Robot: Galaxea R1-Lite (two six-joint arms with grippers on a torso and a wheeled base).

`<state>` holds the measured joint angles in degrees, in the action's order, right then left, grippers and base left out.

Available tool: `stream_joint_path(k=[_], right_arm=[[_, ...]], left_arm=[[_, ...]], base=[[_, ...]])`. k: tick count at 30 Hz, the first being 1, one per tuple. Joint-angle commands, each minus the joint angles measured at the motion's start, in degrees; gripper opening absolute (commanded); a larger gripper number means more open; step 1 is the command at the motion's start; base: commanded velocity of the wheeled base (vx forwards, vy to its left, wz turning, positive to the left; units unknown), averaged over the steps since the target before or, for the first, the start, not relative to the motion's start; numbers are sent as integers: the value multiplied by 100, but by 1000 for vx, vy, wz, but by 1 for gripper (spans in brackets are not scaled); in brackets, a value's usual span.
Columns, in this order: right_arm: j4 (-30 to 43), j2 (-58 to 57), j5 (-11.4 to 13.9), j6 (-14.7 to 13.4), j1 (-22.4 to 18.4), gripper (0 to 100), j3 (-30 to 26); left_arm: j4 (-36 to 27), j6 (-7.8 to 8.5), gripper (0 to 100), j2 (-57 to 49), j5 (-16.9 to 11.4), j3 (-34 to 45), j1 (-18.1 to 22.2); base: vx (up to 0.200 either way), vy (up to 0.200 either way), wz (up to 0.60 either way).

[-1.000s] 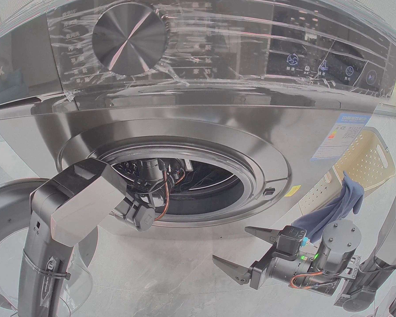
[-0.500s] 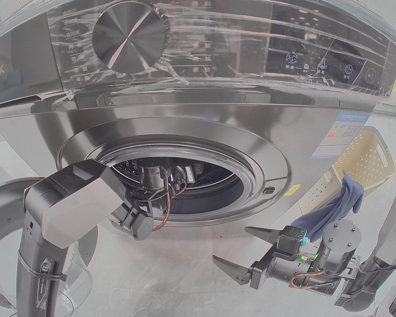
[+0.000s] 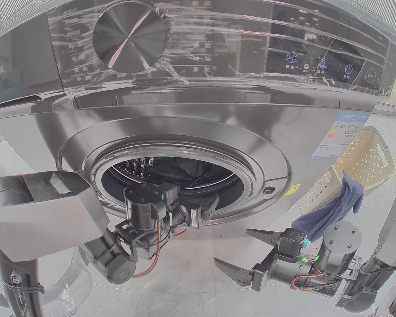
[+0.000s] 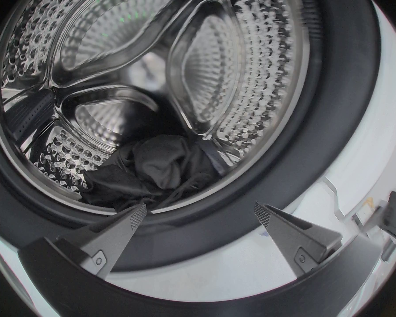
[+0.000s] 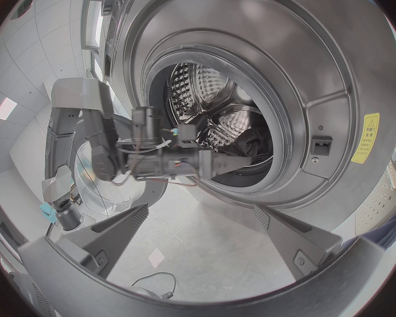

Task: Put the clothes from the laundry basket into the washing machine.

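Note:
The washing machine's drum mouth stands open, and a dark bundle of clothes lies at the bottom of the drum. My left gripper is open and holds nothing, just outside the lower rim of the opening. My right gripper hangs open and bare lower down on the right, above the floor in front of the machine. A blue garment drapes over the edge of the cream laundry basket on the right, behind the right wrist.
The machine's round glass door is swung open at the left, beside my left arm. Pale tiled floor lies in front of the machine. The door latch sits on the right of the rim.
My left arm has drawn back out of the drum; its gripper is now outside the opening with nothing in it. The right arm has barely moved.

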<state>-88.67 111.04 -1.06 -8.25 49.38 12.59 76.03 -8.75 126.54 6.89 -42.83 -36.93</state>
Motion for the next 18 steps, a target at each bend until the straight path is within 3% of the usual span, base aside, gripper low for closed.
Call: stream_joint_path(k=[1,8,13,18], right_arm=[[-1,-30,1,-1,10,100,-143],[-1,-162,-8,8,-69,100,-275],[-1,-382,-70,34,-148,100,-292],[8,-698,-96,43,-315,100,-407]], left_arm=[[746,146,100,-824,-91,1409,-526],[1274,146,100,-1219,14,2419,-957],[1274,146,100,-1738,67,2894,-948],[1274,163,100,-2617,322,3535,-878]], base=[[0,0,0],[0,0,0],[0,0,0],[0,0,0]])
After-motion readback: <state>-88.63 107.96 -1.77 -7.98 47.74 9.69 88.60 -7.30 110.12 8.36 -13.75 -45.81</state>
